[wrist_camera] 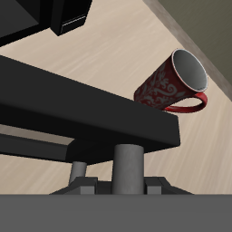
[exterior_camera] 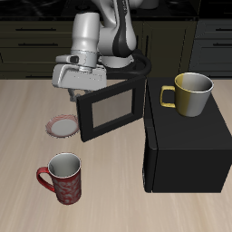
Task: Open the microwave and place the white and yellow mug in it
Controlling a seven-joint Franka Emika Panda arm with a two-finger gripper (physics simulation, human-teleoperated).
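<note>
Microwave [exterior_camera: 186, 152] sits on the table, a matte black box. Its door [exterior_camera: 111, 111] is swung wide, dark window facing the table's front edge. White and yellow mug [exterior_camera: 191, 94] stands upright on the microwave's top, handle toward the door side, not yet moved.

Gripper [exterior_camera: 80, 89] hangs at the door's free upper edge. In the wrist view the door's black slab [wrist_camera: 91, 109] crosses just ahead of the fingers [wrist_camera: 130, 168], with the grey handle bar apparently alongside. Cannot tell whether the fingers are apart or closed on anything; tips are hidden.

Step in hand, as I judge it: finishing the door swing. To do it well, follow the hinge arc rather than dragging straight, release only once the opening is wide enough for a mug, then back away clear of the door edge before rising toward the mug.

Surface: pale wood-grain tabletop [exterior_camera: 27, 199]. Red patterned mug [exterior_camera: 63, 178] stands near the front edge, a small plate [exterior_camera: 62, 127] farther back, beside the door. Dark cabinets [exterior_camera: 32, 36] run behind the robot.
</note>
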